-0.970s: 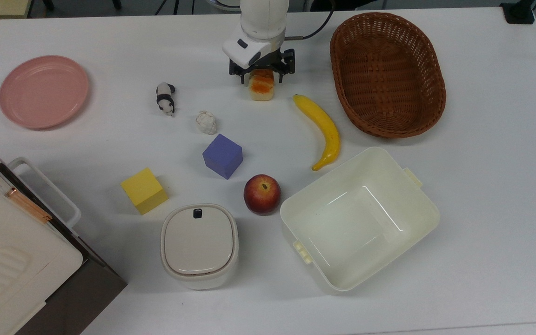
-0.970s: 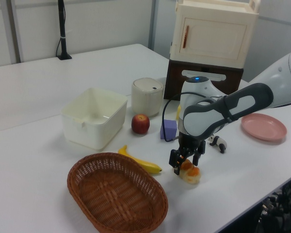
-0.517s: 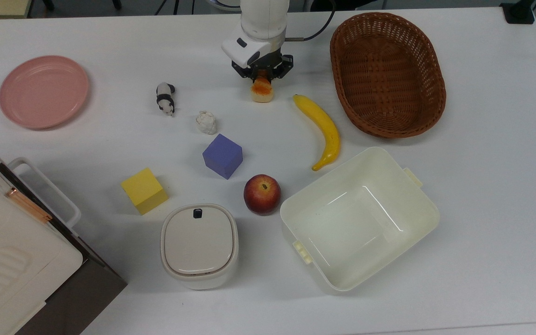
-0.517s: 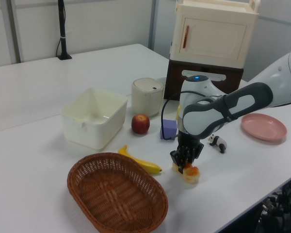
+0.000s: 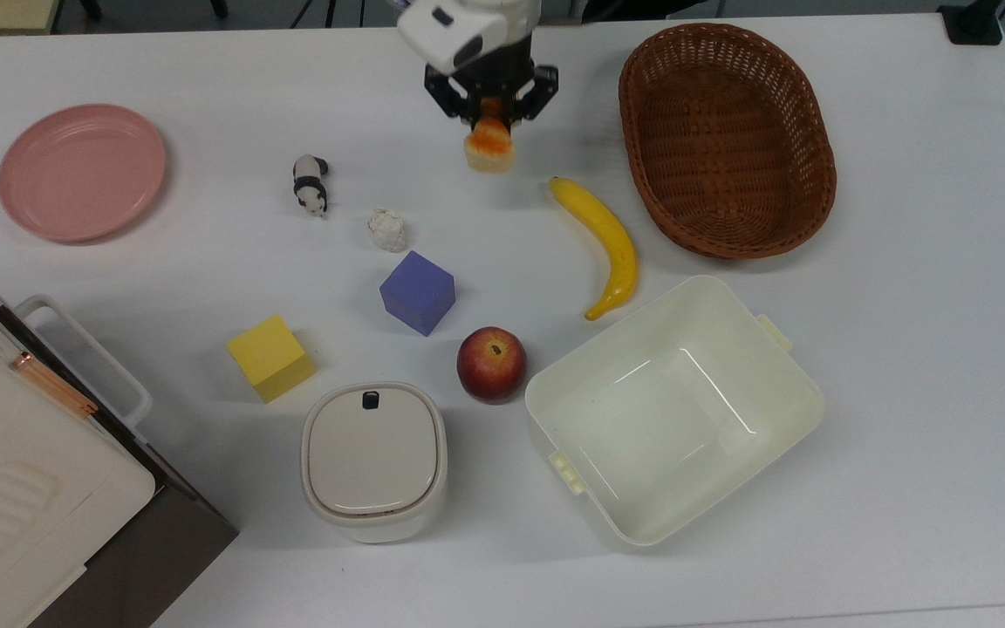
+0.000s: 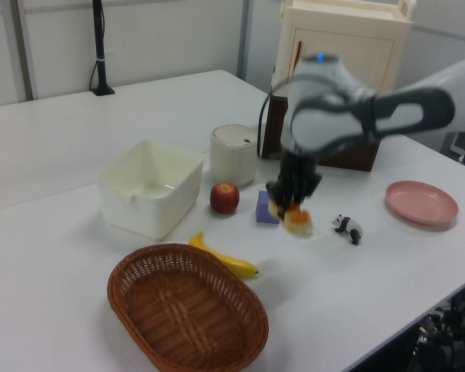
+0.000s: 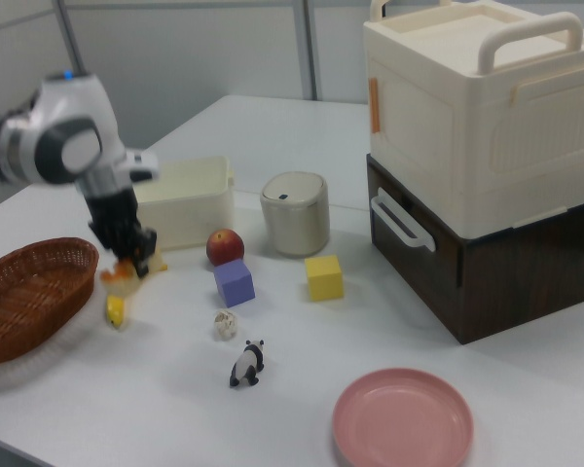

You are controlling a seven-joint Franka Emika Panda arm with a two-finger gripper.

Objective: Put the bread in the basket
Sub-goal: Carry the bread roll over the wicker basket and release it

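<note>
I work in what looks like a lab or test room set up in an office space. My white table (image 5: 904, 392) is laid out with toy props: a banana (image 5: 605, 240), an apple (image 5: 491, 363), coloured cubes (image 5: 417, 292), a panda figure (image 5: 311, 183). Pale partition panels (image 6: 170, 35) stand behind, and a black stand (image 6: 101, 46), perhaps a camera pole, is clamped at the table's edge.

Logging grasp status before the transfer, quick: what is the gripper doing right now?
Gripper: closed on the bread, holding it lifted clear of the table, not yet over the basket.
</note>
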